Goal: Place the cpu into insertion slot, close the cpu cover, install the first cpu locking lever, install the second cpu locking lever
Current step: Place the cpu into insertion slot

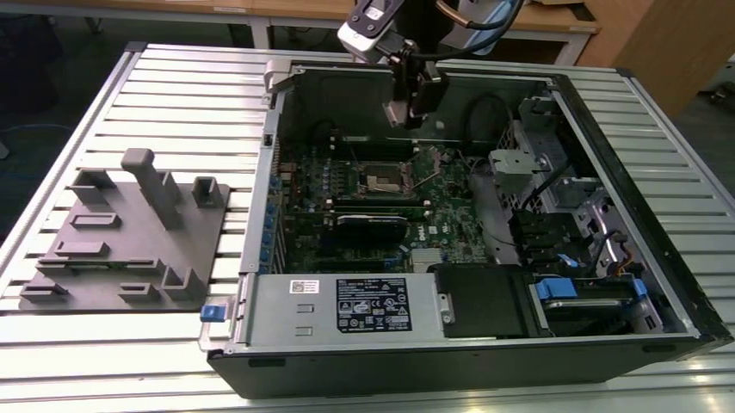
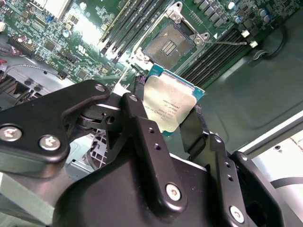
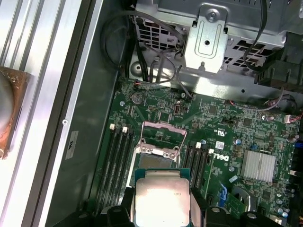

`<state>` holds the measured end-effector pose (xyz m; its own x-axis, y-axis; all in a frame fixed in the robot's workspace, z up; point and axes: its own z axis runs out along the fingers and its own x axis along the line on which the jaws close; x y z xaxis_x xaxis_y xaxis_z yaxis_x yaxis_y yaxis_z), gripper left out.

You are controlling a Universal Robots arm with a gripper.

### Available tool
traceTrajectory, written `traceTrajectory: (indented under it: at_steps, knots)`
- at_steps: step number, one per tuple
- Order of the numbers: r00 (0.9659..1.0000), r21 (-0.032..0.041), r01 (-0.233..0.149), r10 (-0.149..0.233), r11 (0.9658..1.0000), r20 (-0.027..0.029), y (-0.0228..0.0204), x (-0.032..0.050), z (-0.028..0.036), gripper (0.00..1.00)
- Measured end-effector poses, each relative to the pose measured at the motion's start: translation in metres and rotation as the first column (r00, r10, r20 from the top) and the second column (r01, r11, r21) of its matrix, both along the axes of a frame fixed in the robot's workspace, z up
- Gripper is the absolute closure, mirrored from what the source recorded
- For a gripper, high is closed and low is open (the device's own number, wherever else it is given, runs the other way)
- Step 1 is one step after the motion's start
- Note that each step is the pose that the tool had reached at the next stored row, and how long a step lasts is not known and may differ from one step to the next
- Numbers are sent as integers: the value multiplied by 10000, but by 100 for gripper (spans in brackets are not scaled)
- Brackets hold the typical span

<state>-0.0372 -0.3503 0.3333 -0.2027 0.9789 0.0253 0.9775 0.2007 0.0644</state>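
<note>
Lab bench (image 1: 172, 95) of slatted metal (open computer tower (image 1: 460, 361))

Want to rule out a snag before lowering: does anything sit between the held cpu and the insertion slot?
Nothing visible does. The gripper holds the cpu in the air above the green board, and the insertion slot lies uncovered, with open space between them.

Holds the cpu (image 2: 173, 106) in the claw (image 1: 409, 116), up near the insertion slot (image 1: 383, 178), inside the computer case (image 1: 460, 344). Sits on the counter (image 1: 172, 95), block stand (image 1: 120, 249) at the exterior view's left.
</note>
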Motion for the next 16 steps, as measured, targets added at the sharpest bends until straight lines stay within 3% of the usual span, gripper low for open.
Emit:
traceTrajectory:
  at_steps: [16]
  knots:
    - [9999, 0, 137, -137, 9999, -2, 0, -7, -20, 46]
